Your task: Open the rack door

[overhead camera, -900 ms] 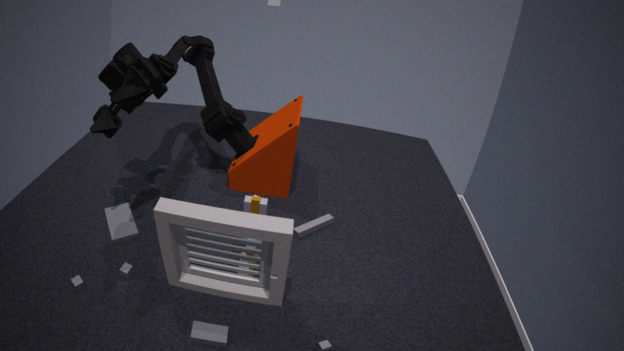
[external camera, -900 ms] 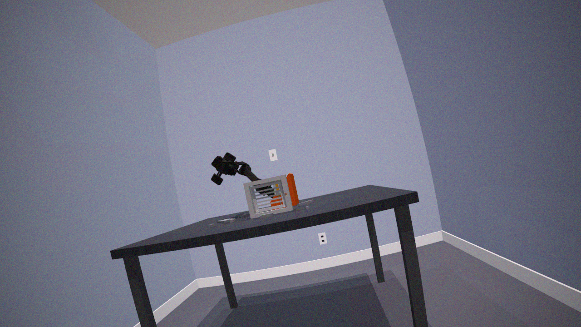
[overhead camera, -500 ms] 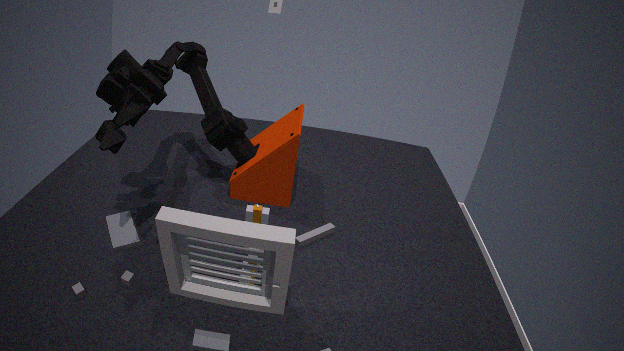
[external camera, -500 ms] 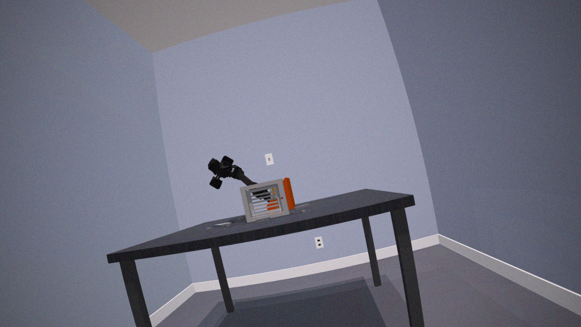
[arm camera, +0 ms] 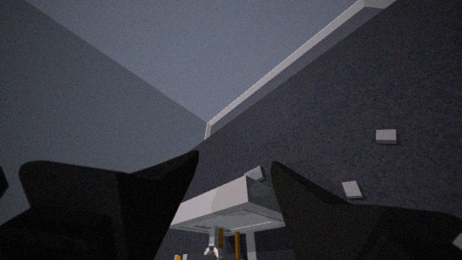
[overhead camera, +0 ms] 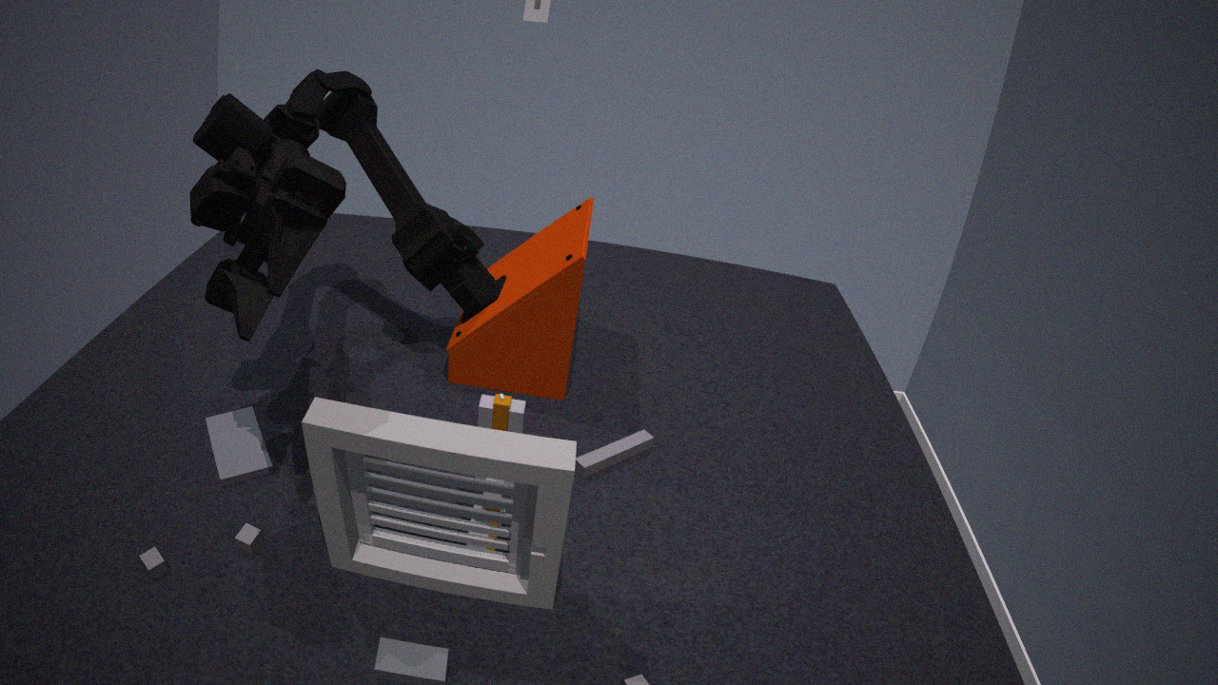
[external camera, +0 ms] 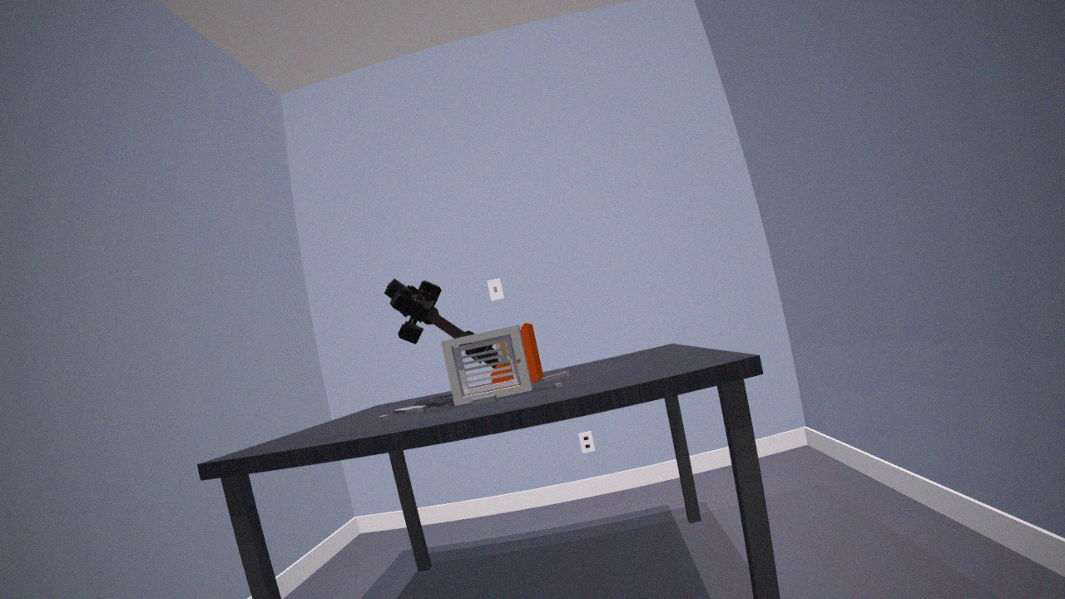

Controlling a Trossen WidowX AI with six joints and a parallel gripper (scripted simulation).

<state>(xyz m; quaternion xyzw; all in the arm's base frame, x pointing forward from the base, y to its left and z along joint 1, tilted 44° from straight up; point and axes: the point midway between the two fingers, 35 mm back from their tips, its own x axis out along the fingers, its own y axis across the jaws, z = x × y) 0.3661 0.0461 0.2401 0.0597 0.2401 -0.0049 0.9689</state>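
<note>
The rack's pale frame [overhead camera: 442, 436] [external camera: 448, 372] [arm camera: 213, 207] stands upright on the table. Its slatted door appears closed in the opening. An orange upright piece [overhead camera: 501, 415] [arm camera: 237, 245], apparently the handle, shows on the arm's side of the door, with a pale block around it in the top view. How far it is turned is unclear. My gripper [overhead camera: 261, 315] [arm camera: 235, 160] is open and empty, its fingers apart. It hangs in the air beyond and above the frame's left end in the top view, clear of the handle, with the rack low between its fingers in the wrist view.
The orange wedge base [overhead camera: 520, 341] [external camera: 532, 353] of the arm stands behind the rack. A pale bar [overhead camera: 615, 451] lies right of it, a flat block [overhead camera: 238, 444] to its left, and a block [overhead camera: 411, 660] in front. Small blocks [overhead camera: 151, 558] [arm camera: 386, 136] lie about the table.
</note>
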